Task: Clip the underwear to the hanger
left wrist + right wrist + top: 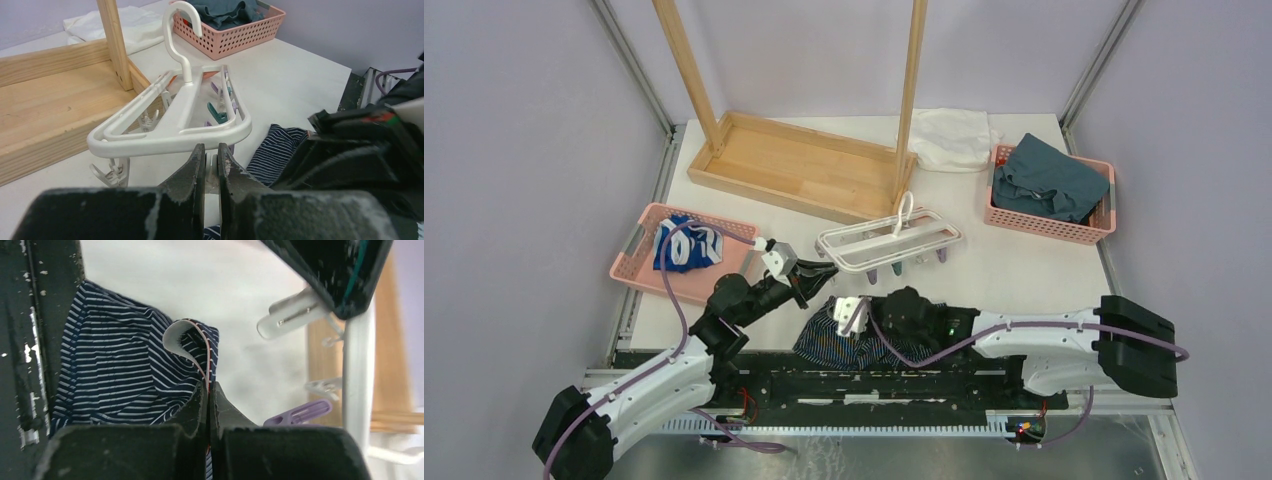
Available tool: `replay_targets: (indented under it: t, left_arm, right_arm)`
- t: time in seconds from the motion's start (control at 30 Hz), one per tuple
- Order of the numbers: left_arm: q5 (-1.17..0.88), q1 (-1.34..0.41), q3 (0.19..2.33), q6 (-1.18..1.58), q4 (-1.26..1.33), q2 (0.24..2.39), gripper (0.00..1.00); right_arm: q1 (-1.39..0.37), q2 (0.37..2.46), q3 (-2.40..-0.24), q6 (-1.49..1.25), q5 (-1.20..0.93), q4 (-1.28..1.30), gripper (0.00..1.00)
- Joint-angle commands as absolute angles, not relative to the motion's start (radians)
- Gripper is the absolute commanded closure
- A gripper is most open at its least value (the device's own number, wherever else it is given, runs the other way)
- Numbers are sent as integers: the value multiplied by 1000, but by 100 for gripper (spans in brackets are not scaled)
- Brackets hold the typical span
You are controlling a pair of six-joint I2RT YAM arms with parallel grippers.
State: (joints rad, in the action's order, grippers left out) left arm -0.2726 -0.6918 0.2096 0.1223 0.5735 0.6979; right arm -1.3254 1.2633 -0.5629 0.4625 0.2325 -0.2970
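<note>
The underwear (822, 342), navy with thin light stripes, lies bunched at the table's near edge between the two arms. My right gripper (856, 316) is shut on its orange-trimmed edge (206, 352), and the cloth (115, 365) rises into the closed fingertips of that gripper (207, 387). The white hanger (889, 240) is in the air just beyond, hook up (182, 30). My left gripper (817, 272) is shut on a white clip (295, 315) dangling from the hanger's near end (175, 135). That clip shows pinched between the left gripper's (211, 152) fingers. The underwear (277, 145) sits right beside it.
A tall wooden rack (794, 165) stands behind the hanger. On the left, a pink basket (629, 262) holds a blue-and-white garment (686, 245). A second pink basket (1044, 228) at the back right holds teal cloth (1049, 180). White cloth (954, 135) lies at the back. A purple clip (300, 412) hangs near my right fingers.
</note>
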Motion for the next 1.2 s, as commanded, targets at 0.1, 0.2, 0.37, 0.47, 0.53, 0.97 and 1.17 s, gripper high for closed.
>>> replay_targets:
  t: [0.1,0.2,0.37,0.47,0.53,0.97,1.17]
  left_arm:
    - [-344,-694,252,154,657,733,97]
    - [-371,-694,258,166,668,746,97]
    - [-399,-694,260,181,678,764,97]
    - [-398,-695,259,183,680,765,97]
    - [-394,-695,259,180,680,764,97]
    - [-321,-696,231,158,652,709,97]
    - [-300,-695,209,159,650,682,97]
  right_arm:
    - [-1122,1254,-619,169,-221,-123,100]
    - [-1057,1291,-647,135,-347,-112,100]
    - [-986,1327,-640,66,-488,-205,100]
    - [-986,1351,-652,72,-468,-197,99]
    - [-1009,1347,-654,104,-393,-169,100]
    - [-1334,1354,-633,512,168,-156,53]
    - [-1468,1310,-492,686,259,-419,39]
